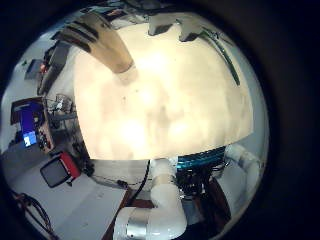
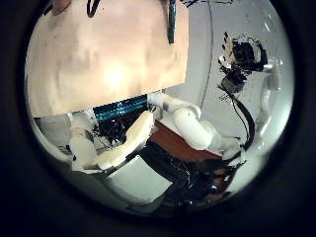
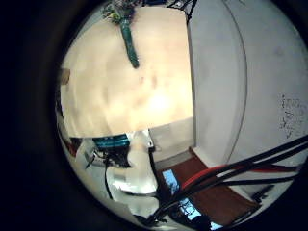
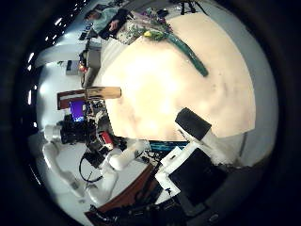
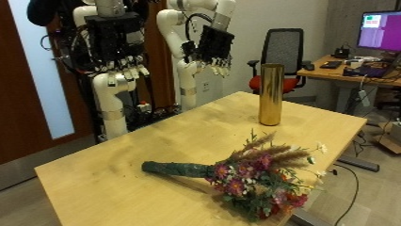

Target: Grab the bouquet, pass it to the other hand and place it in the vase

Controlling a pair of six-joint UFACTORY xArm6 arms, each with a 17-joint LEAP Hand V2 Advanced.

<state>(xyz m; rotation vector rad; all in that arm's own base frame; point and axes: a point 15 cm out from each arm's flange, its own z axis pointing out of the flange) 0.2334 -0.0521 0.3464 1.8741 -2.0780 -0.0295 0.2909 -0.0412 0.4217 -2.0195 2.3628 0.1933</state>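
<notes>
We see both arms hanging from the top edge of the outside view, raised well above the bench (image 5: pixel 113 160). The left hand (image 5: pixel 121 68) and the right hand (image 5: pixel 211 60) each hang with fingers pointing down, loosely spread and holding nothing. The upper part of both arms is cut off by the frame edge.

The bouquet (image 5: pixel 245 174) lies flat on the light wooden bench, near its front edge, well apart from both hands. Its stems are bound in a dark teal wrap (image 5: pixel 176 169) that points toward the right hand's side; the flower heads, pink, purple and dried beige, fan out toward the bench corner. We cannot make out individual flower types.

The vase (image 5: pixel 269 94), a tall golden cylinder, stands upright near the far edge of the bench, below and to the side of the left hand, apart from the bouquet.

In the right thumb side palm view, the bouquet (image 4: pixel 169 38) shows small at the far end of the bench, confirming that the palm is far from it.
</notes>
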